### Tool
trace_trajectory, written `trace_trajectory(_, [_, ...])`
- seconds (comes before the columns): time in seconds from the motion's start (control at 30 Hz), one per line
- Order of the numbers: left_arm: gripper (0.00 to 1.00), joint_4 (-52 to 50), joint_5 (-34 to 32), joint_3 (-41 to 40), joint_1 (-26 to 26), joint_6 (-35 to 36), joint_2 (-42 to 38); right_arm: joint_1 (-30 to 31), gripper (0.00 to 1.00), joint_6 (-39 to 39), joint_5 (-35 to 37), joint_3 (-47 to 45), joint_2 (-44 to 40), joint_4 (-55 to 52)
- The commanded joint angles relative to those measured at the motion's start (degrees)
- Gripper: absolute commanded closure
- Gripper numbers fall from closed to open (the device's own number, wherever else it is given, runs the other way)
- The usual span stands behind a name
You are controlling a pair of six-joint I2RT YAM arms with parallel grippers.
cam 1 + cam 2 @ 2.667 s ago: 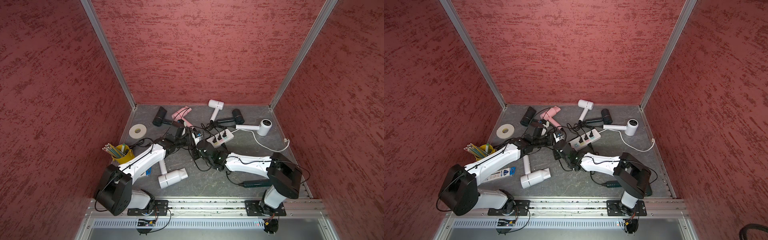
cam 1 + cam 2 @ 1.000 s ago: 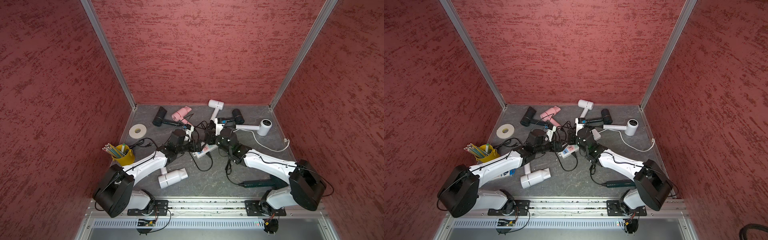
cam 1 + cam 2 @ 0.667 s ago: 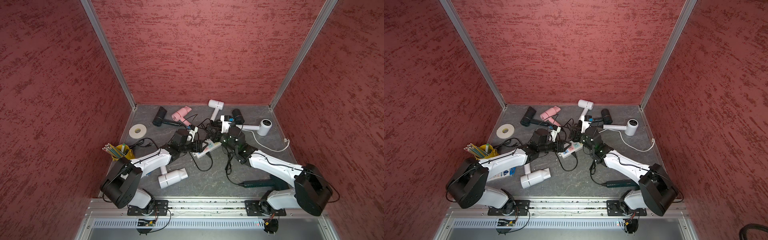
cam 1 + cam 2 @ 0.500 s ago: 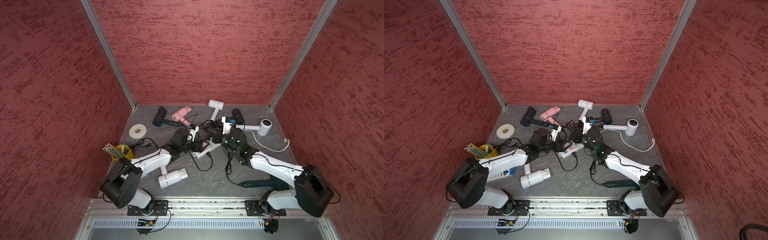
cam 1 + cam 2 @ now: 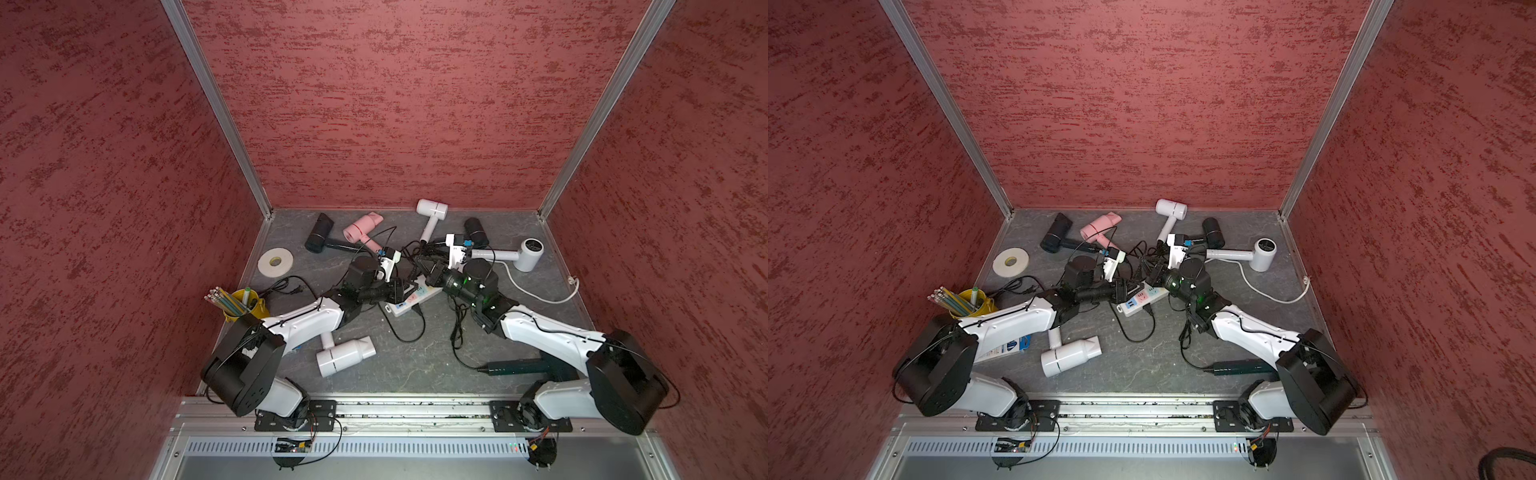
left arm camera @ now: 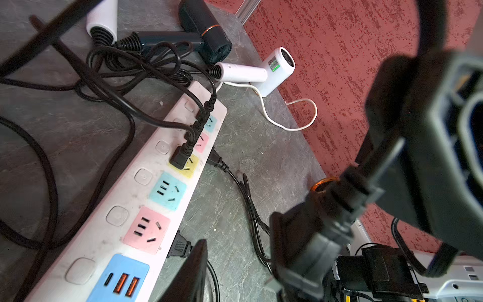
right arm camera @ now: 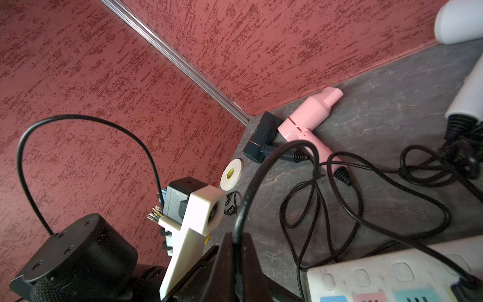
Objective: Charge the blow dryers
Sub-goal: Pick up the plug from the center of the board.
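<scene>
Seven blow dryers lie around the floor: a white one [image 5: 345,356] in front, pink [image 5: 360,226], black [image 5: 319,232], white [image 5: 432,208], black [image 5: 476,230], white [image 5: 528,251] and dark green [image 5: 515,368]. The white power strip [image 5: 415,297] lies mid-floor, with a black plug [image 6: 180,159] in its yellow socket. My right gripper [image 7: 236,240] is shut on a thin black cord [image 7: 251,188] just above the strip's far end. My left gripper [image 6: 235,251] hovers beside the strip's near end, jaws apart, a dark block with a metal prong [image 6: 274,283] at one side.
A tape roll [image 5: 275,262] and a yellow cup of pencils [image 5: 241,301] sit at the left. A blue and white pack [image 5: 1017,345] lies under the left arm. A white cable [image 5: 540,291] trails to the right wall. Tangled black cords [image 7: 326,198] cover the floor behind the strip.
The right arm rose and moved slightly to the right, carrying the cord. The power strip turned and slid toward the left gripper. The left jaws have opened.
</scene>
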Motion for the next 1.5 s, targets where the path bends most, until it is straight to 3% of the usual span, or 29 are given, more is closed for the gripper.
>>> trace_trajectory(0.0, [0.66,1.81,1.0,-0.33,-0.21,0.85,0.03,-0.6,1.0,1.76,-2.21,-0.91,-0.18,3.64])
trace_trajectory(0.33, [0.84,3.32,2.79,-0.88,-0.43,1.68,-0.66,-0.89,1.0,3.13,-3.64,-1.68,0.9,3.62])
trace_trajectory(0.83, [0.89,1.79,1.13,-0.47,-2.39,6.14,-1.51,-3.09,0.99,-0.01,-7.9,2.06,2.36,-5.9])
trace_trajectory(0.93, [0.9,0.56,-0.15,-0.24,-2.8,7.66,-1.89,-3.68,0.8,-2.68,-9.65,4.34,2.32,-10.82])
trace_trajectory(1.13, [0.92,-2.07,-2.73,0.42,-3.45,10.48,-2.33,-5.94,0.53,-10.05,-15.75,9.92,2.43,-24.47])
trace_trajectory(1.3, [0.92,-3.19,-4.07,0.68,-3.99,12.05,-2.67,-7.92,0.46,-18.58,-19.3,16.91,4.1,-41.68])
trace_trajectory(1.47, [0.93,-4.23,-5.48,0.95,-4.7,13.49,-2.79,-9.63,0.45,-21.54,-23.78,23.1,8.15,-52.0])
